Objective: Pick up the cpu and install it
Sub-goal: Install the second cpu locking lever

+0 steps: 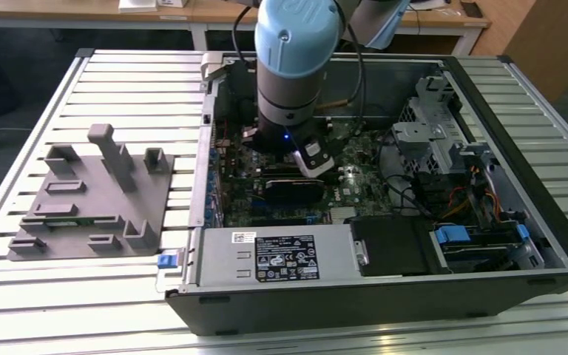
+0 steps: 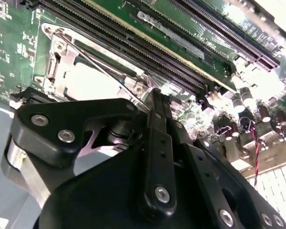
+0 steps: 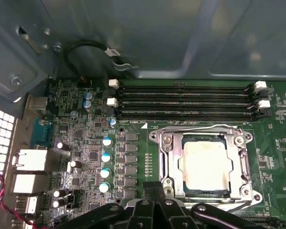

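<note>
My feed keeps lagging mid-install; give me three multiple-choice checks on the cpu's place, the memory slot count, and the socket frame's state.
1. Where is the cpu?
A. On the grey fixture
B. Inside the socket frame on the motherboard
C. On the power supply

2. How many long memory slots lie beside the socket in the first wrist view?
A. One
B. Four
C. Six

3. The socket frame is:
A. Lying around the cpu
B. Removed from the board
C. Hidden under a heatsink

Answers:
1 B, its pale top shows within the frame's opening.
2 B, four parallel slots.
3 A, the metal frame borders the chip on all sides.
</note>
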Motion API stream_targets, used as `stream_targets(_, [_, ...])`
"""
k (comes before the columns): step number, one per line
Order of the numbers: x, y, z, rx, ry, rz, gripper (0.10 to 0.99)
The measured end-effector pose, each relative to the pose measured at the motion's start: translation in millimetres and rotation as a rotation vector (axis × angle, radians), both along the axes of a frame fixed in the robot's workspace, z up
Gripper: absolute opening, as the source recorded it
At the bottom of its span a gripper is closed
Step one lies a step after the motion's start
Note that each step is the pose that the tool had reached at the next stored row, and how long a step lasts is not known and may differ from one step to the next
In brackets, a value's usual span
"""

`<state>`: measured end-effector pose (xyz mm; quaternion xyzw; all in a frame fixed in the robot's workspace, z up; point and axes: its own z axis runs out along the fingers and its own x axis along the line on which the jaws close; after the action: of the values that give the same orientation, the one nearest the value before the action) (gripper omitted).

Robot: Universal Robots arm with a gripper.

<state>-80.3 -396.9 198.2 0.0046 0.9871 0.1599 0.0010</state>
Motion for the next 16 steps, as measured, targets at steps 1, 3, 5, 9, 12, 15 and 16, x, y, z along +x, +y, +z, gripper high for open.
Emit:
stream_targets(1, [0.0,0.1,2.0,0.000,-0.0001,0.000,0.122])
stream_targets(3, [0.0,0.1,7.2,0.000,-0.0001,0.000,0.122])
stream_targets(5, [0.0,0.2,12.2,0.000,0.0000,0.000,0.122])
stream_targets(9, [0.0,0.3,22.4,0.000,-0.0001,0.000,0.122])
stream_targets(12, [0.8,0.4,27.1,0.000,0.0000,0.000,0.122])
stream_targets(15, [6.4,0.5,28.0,0.000,0.0001,0.000,0.122])
stream_targets(16, [9.3,0.5,28.0,0.000,0.0002,0.000,0.122])
